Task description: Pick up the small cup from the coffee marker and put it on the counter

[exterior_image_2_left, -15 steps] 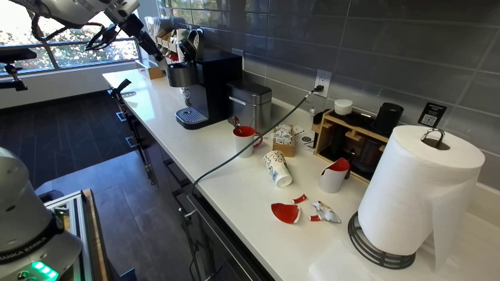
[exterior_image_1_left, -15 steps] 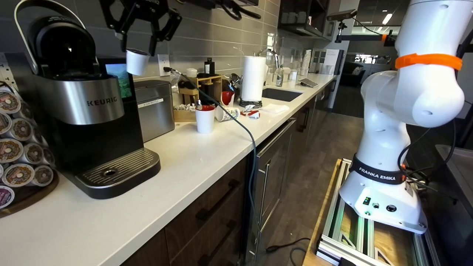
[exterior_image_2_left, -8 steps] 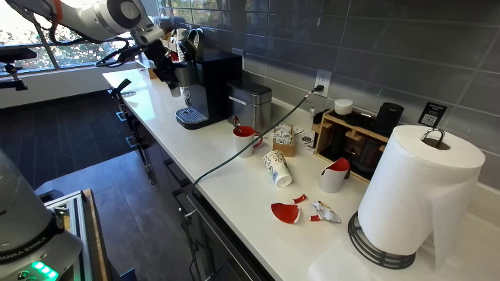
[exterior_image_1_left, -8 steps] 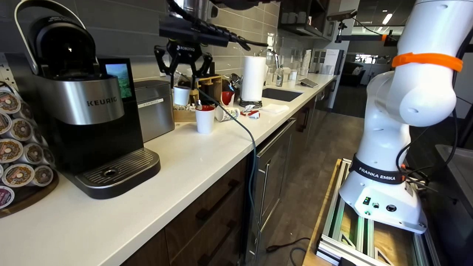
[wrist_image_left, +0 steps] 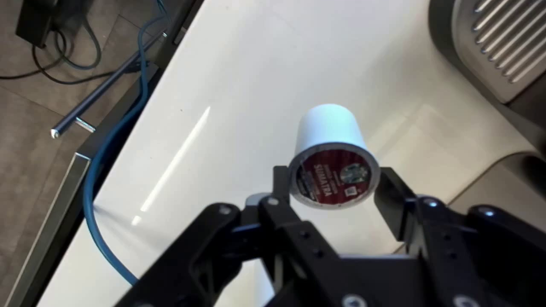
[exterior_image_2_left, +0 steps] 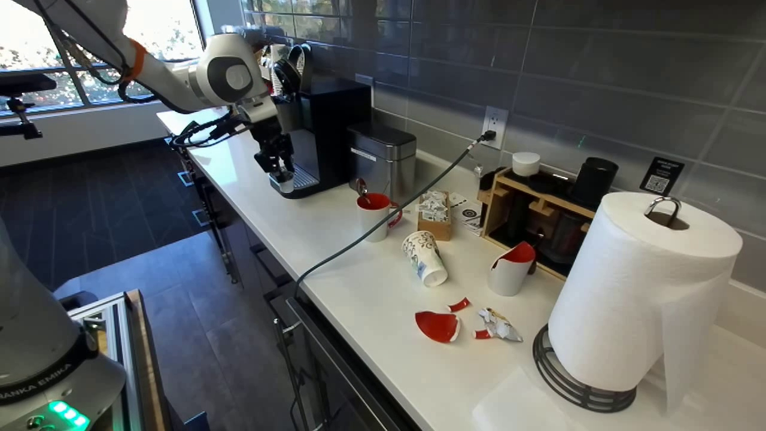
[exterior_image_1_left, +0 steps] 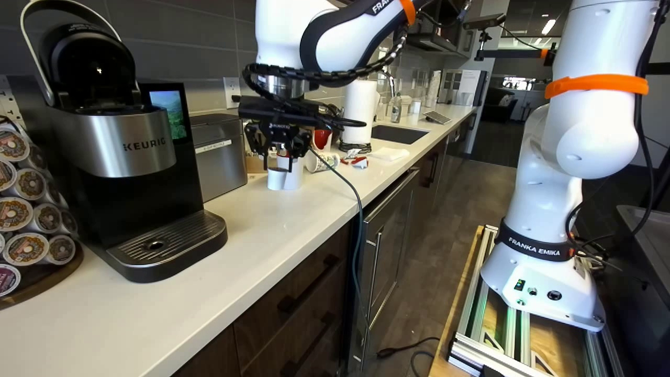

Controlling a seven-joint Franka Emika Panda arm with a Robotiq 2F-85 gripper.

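Grip high on the cup (wrist_image_left: 334, 157), near its lid, looks chosen so that the narrower base hangs free and can meet the counter (exterior_image_1_left: 251, 225) first; the gripper (wrist_image_left: 333, 177) points roughly downward, which should let the cup be set upright. In an exterior view the coffee maker (exterior_image_2_left: 338, 117) lies at 1 o'clock from the cup and the mug (exterior_image_2_left: 369, 218) at 4, well apart from it: likely a place with room for the gripper to come down without knocking either. In the wrist view the fingers (wrist_image_left: 281, 183) pinch the cup across its rim, one at 9 o'clock and its partner at 3; the printed lid faces back up, and the white body reaches past the tips toward 12. From there the drip tray (wrist_image_left: 503, 47) stands at 2 o'clock, not touching. The cup seems to hang above the counter, though how near its base is cannot be told; lowering and letting go likely remain.
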